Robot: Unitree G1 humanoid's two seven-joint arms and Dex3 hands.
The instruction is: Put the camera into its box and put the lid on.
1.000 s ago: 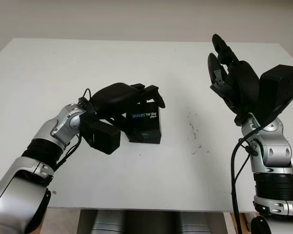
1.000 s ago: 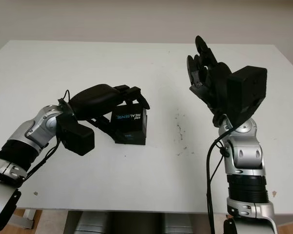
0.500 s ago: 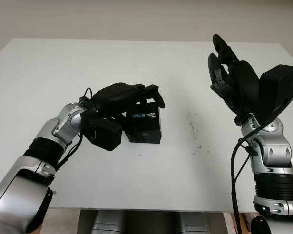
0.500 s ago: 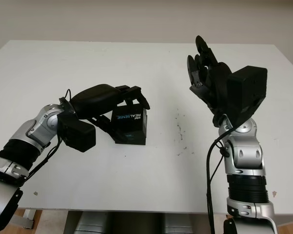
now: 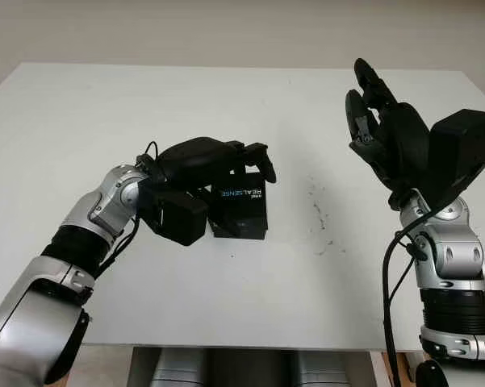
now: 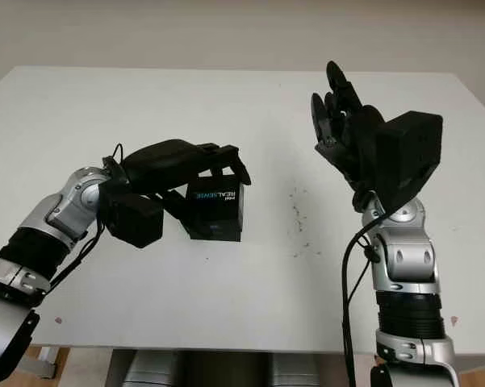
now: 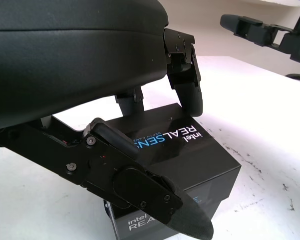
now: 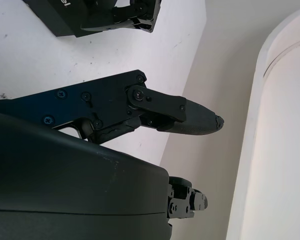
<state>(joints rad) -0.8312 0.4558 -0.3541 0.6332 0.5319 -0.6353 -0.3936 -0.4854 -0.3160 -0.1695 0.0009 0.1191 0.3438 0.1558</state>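
Seating lid: left robot hand (image 5: pixel 218 157) arched over black RealSense box (image 5: pixel 240 210) mid-desk (image 5: pixel 81 105), fingers curled around its top, thumb at near side | advice: press straight down and evenly, so the lid wouldn't cock | right robot hand (image 5: pixel 379 121) raised well apart, open, empty | dark specks (image 5: pixel 321 211) on desk between; nothing obstructed.

the box (image 5: pixel 244 211) sits mid-table (image 5: pixel 226 290), left hand (image 5: pixel 206 160) over it from the left; right hand (image 5: pixel 387 133) is raised well to its right.
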